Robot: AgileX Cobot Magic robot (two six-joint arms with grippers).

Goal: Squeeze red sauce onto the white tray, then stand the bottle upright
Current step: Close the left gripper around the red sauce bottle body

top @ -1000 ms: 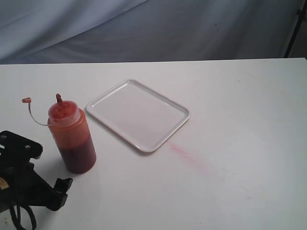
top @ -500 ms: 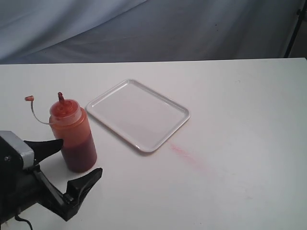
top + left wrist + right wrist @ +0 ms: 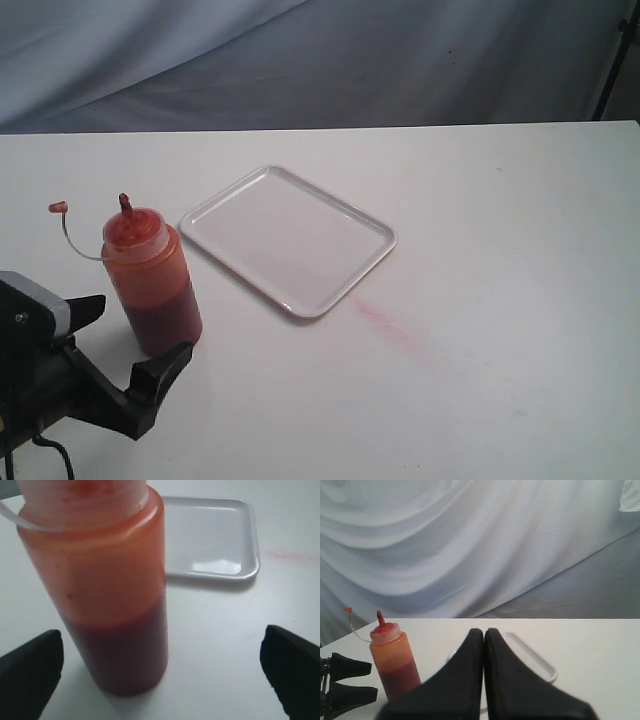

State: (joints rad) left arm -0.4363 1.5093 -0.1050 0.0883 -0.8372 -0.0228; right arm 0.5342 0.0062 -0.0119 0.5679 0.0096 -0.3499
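Bottle (image 3: pixel 152 285) stands upright on the worktop (image 3: pixel 500 250), at approx 8 o'clock of the white tray (image 3: pixel 285 235) and just beside its near-left corner, not touching it. Red sauce (image 3: pixel 165 325) fills the bottle's lower part as a darker band, w/ lighter orange plastic above. Nozzle (image 3: pixel 124 203) points straight up; cap (image 3: pixel 58 208) hangs out on its thin tether at approx 10 o'clock of the bottle top. Left fingers (image 3: pixel 160 372) are spread wide w/ the bottle still ahead of their tips; the left wrist view shows a gap each side, so no contact and nothing held. Right fingers (image 3: pixel 470 670) are pressed together tip to tip, nothing btwn them. Tray lies flat, long side running diagonally. Pink smear (image 3: pixel 395 325) on the worktop at approx 4 o'clock of the tray.
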